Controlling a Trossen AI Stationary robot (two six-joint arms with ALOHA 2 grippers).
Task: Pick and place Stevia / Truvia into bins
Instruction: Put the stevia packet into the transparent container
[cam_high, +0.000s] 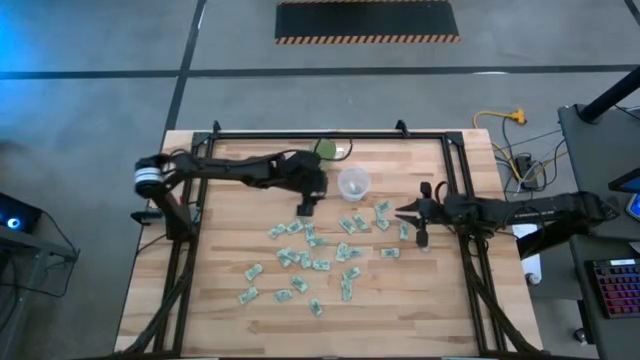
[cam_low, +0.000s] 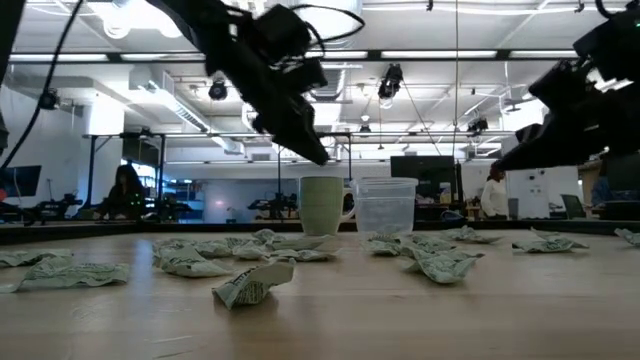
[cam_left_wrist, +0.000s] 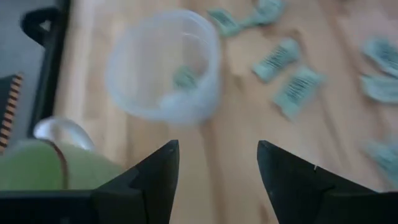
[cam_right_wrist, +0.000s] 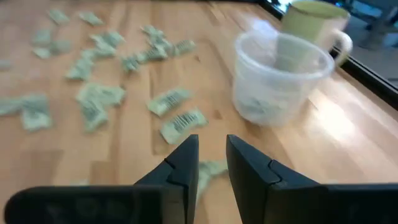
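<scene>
Many pale green and white Stevia sachets (cam_high: 310, 255) lie flat and scattered over the wooden table's middle. The clear plastic cup (cam_high: 353, 183) stands upright at the far middle, with at least one sachet (cam_left_wrist: 184, 78) inside it. My left gripper (cam_high: 304, 208) hovers above the table just left of the cup, open, with nothing between its fingers (cam_left_wrist: 158, 171). My right gripper (cam_high: 421, 236) hangs near the table's right side, its fingers a narrow gap apart (cam_right_wrist: 212, 140) and holding nothing.
A pale green mug (cam_high: 326, 150) stands close behind the cup at the far edge. Black frame rails (cam_high: 455, 180) run along the table's far, left and right sides. The near strip of the table (cam_high: 400, 320) holds few sachets.
</scene>
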